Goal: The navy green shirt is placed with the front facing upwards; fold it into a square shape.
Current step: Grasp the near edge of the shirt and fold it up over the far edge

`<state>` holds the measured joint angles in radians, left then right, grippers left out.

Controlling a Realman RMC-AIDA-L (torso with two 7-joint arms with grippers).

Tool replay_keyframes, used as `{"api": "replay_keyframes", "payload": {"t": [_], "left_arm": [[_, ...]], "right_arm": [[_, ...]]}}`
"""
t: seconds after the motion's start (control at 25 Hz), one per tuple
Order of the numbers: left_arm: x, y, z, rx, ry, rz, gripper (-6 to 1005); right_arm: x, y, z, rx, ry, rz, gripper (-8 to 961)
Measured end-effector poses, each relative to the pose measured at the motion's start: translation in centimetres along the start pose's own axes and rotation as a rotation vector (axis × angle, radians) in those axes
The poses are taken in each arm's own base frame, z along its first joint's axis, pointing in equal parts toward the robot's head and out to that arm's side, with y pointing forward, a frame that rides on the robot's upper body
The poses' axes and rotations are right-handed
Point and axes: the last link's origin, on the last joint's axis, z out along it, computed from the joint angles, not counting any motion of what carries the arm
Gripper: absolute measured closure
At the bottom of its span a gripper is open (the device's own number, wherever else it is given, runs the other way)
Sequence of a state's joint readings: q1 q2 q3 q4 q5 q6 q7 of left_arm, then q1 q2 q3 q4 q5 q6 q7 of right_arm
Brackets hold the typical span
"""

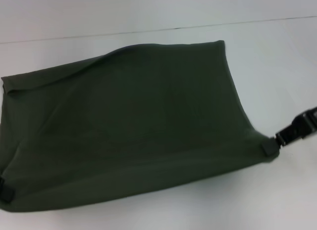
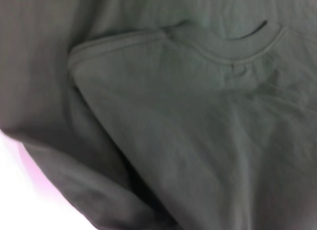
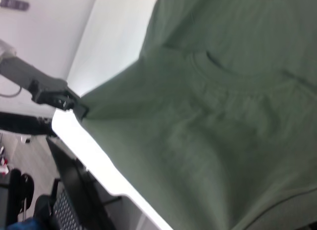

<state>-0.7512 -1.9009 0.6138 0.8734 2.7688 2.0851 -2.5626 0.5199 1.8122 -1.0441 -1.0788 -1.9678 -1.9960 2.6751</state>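
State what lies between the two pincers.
In the head view, only the dark olive-green cotton shirt spans between the left pincer and right pincer, each clamped on a near corner.
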Motion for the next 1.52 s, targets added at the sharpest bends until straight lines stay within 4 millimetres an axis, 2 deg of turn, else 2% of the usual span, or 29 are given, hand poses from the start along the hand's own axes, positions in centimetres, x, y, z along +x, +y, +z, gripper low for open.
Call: {"api": "replay_keyframes", "payload": {"t": [0.16, 0.36, 0.6, 0.96, 1.24, 1.52], "left_arm": [[-0.4, -0.3, 0.3, 0.018, -0.034, -0.016, 910], [-1.0, -0.7, 1.0, 0.035, -0.078, -0.034, 909], [-1.1, -0.7, 1.2, 0.033, -0.082, -0.027, 909], [1.4, 0.9, -1.2, -0.046, 0.081, 0.060, 910], [3.8, 2.8, -3.3, -0.052, 0.181, 0.131, 909], [6.8, 2.5, -4.6, 0.040, 0.347, 0.107, 909]], "right_arm": [[1.1, 0.3, 1.0, -0.012, 0.056, 0.032, 903], [2.2, 1.6, 2.2, -0.039, 0.113, 0.025, 903], [1.9, 1.6, 2.2, -0.046, 0.103, 0.014, 903], [-1.4, -0.9, 1.1, 0.009, 0.037, 0.006, 904], [-4.4, -0.7, -1.2, 0.085, -0.045, -0.057, 904], [-6.4, -1.9, -2.7, 0.210, -0.169, -0.046, 903]]}}
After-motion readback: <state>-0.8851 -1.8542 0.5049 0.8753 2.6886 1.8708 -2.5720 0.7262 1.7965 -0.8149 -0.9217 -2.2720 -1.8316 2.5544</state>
